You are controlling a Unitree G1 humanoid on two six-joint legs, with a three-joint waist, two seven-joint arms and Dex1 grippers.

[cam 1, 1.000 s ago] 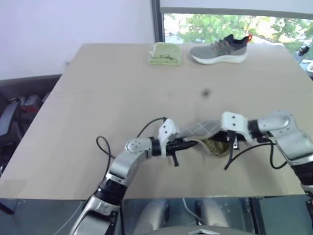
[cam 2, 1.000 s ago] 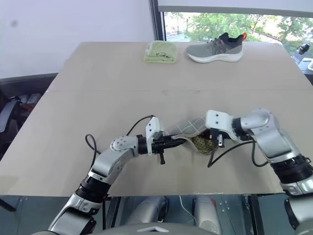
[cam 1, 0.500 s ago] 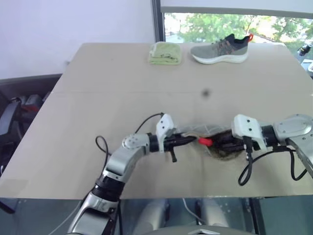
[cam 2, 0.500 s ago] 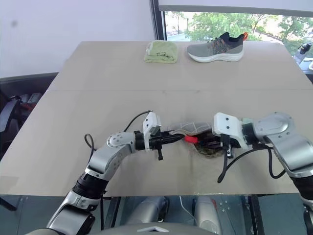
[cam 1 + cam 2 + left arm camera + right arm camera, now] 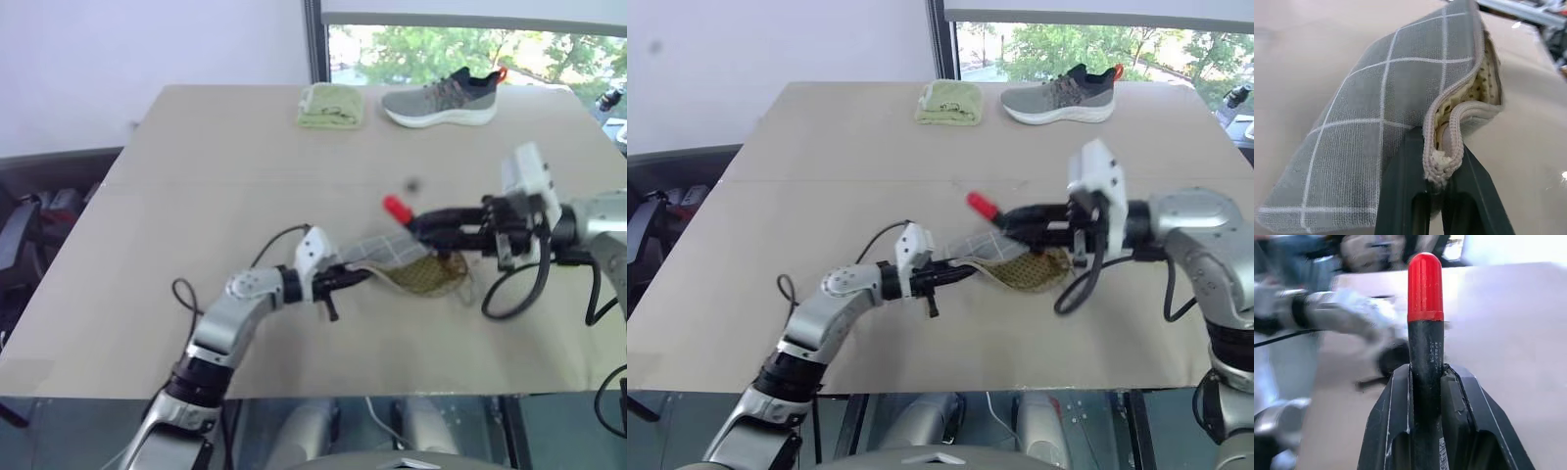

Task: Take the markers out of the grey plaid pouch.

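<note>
two grippers busy over the near middle of the table [image 5: 196,157]. left gripper [image 5: 364,275] is clamped on the near left edge of the grey plaid pouch [image 5: 407,262], fingers pinching the zipper rim at its corner; left wrist view shows the pouch [image 5: 1400,112] mouth gaping, tan dotted lining visible inside, grid fabric folded over the top. pouch lies on the table between the two arms, its left end lifted a bit by that grip, open side facing near. right gripper [image 5: 421,223] is closed on a marker [image 5: 404,211], held above the pouch and clear of it, marker pointing left and slightly up; its red capped end sticks out past the fingertips, dark barrel sits between the fingers. right wrist view confirms it: marker [image 5: 1425,333] with red cap on top and black body squeezed between the two black fingers [image 5: 1396,431]. can't see any other marker; pouch interior is too shadowed to tell what's left in it. far side of the table: folded yellow-green cloth [image 5: 331,106] near the far middle, grey sneaker [image 5: 441,99] just to the right of it, both well apart from the pouch. small dark spot [image 5: 412,183] in the left eye view just beyond the marker tip is a smudge on the lens.
</note>
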